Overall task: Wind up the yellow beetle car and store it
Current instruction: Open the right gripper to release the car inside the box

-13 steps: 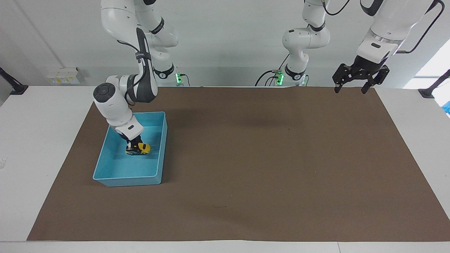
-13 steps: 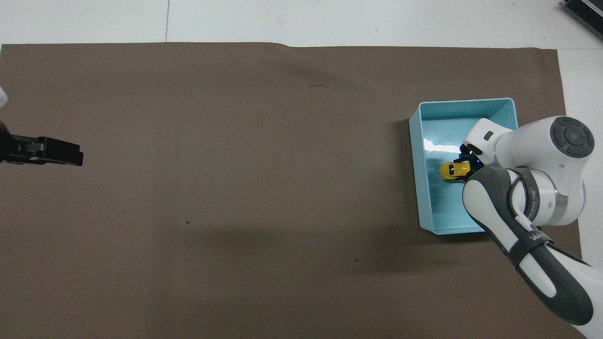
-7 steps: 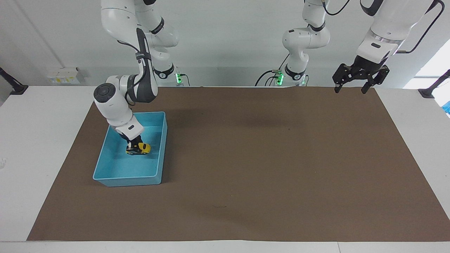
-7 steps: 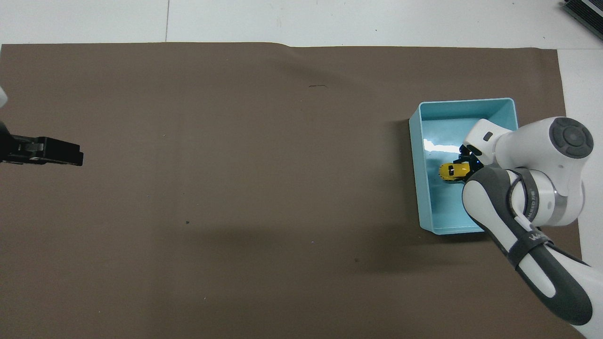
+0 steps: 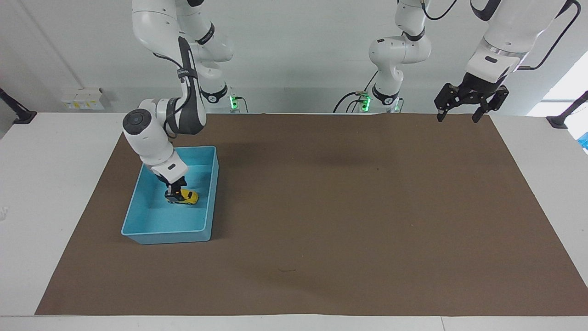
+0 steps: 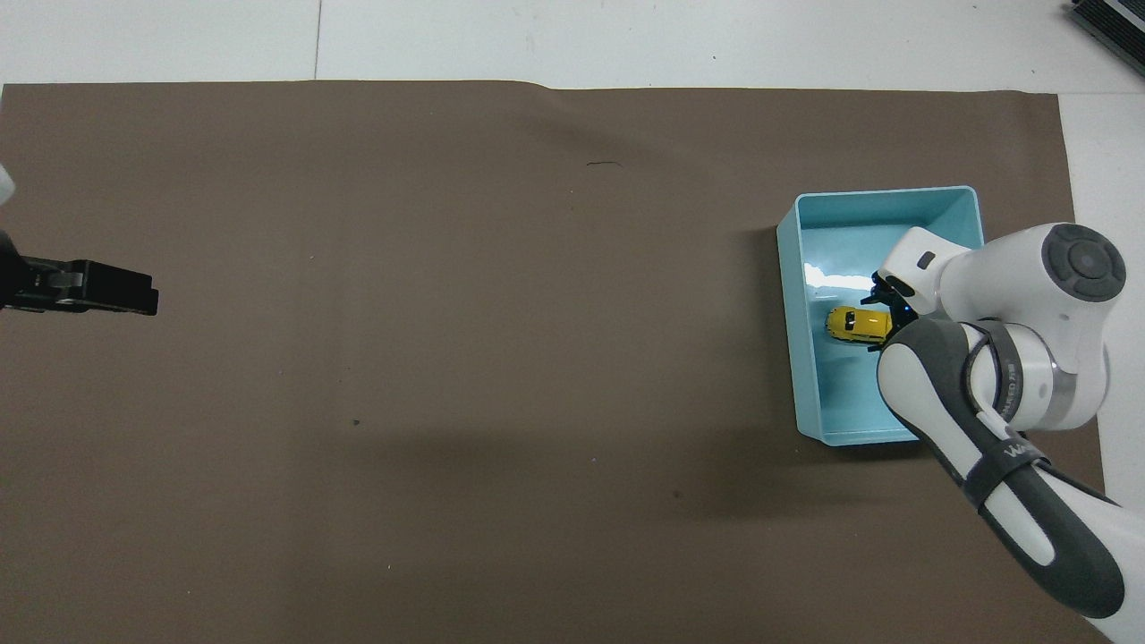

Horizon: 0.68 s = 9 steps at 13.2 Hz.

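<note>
The yellow beetle car (image 5: 183,197) lay inside the blue bin (image 5: 205,232), on or just off its floor, directly under the tip of the right claw (image 5: 173,189). That claw was opening to let go of the car. The left claw (image 5: 459,111) waited with its fingers apart, high over the corner of the brown mat (image 5: 349,216) at the left arm's end of the counter (image 5: 50,193).

The main risk, as I judged it, was at the release. If the claw lifted while pinching or snagging the small body, the car could be dragged up and dropped outside the bin. If the spring was wound, the freed wheels might drive the car into the bin wall beside the claw and tip it, though the wall looked tall enough to contain it.
</note>
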{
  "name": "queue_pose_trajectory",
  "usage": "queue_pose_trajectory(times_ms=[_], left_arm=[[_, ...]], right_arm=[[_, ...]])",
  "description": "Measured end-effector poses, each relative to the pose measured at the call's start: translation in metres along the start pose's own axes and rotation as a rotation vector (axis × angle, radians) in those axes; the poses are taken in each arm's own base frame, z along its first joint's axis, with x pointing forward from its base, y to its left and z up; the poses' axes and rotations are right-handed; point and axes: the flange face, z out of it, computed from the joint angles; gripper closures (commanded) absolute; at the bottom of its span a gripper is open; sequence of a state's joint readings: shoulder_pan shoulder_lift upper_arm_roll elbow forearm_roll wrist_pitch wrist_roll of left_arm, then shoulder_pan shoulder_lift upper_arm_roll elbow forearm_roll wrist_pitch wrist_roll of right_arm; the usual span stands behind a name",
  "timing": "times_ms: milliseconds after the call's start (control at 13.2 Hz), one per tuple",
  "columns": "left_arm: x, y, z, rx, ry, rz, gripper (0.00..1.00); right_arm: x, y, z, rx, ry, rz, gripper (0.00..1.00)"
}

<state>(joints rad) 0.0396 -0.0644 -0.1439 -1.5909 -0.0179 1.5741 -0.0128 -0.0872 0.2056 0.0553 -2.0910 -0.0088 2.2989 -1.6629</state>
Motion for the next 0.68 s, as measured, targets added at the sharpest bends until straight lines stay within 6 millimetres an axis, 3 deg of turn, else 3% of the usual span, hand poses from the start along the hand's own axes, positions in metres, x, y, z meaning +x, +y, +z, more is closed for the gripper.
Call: queue_pose_trajectory(times_ms=[456,684], left_arm=[[0.0,0.0,0.0,0.0,0.0,0.0,0.0],[0.0,0.0,0.0,0.0,0.0,0.0,0.0]], right_arm=[[0.0,0.001,-0.001,-0.003,0.0,0.0,0.0],[0.003,0.007,-0.013,-0.004,0.0,-0.006,0.0]])
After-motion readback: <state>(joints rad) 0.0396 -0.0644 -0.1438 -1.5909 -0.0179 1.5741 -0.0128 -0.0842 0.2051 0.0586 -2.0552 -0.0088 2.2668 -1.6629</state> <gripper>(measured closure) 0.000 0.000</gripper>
